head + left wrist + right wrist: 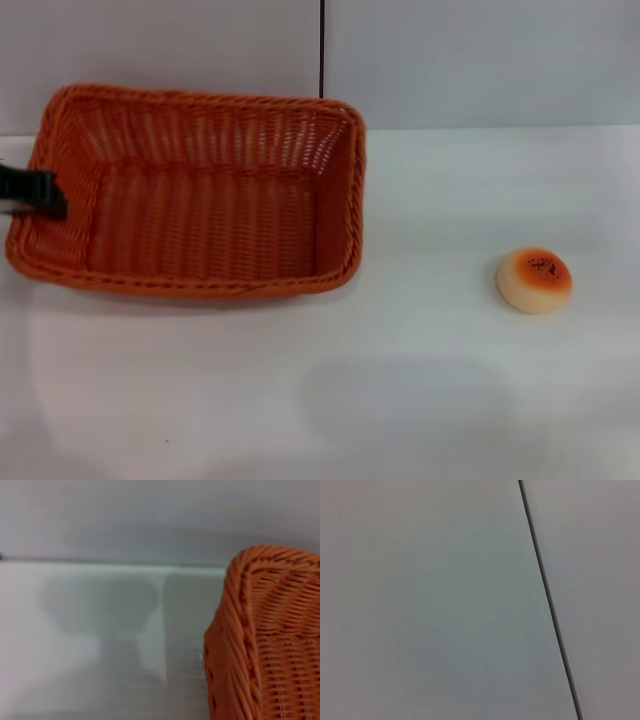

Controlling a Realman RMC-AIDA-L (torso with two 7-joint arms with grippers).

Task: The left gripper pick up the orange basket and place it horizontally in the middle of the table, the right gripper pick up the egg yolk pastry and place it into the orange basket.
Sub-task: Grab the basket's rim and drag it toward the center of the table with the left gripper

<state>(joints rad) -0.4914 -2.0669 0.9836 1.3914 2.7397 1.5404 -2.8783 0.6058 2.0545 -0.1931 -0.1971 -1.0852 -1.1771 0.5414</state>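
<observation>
1. While the left gripper [35, 192] is sitting at the orange basket [200, 195] left rim, jaw state unclear, confirm grip before lifting
2. Egg yolk pastry [535, 280] is lying right on the table [400, 380], well apart

Soft, even overhead light fills the head view, leaving faint grey shadows on the tabletop [450, 400] without glare. The left wrist view is partly blurred, with the orange basket [270, 640] fairly sharp and broad diffuse shadows beside it. The right wrist view is dim and flat.
</observation>
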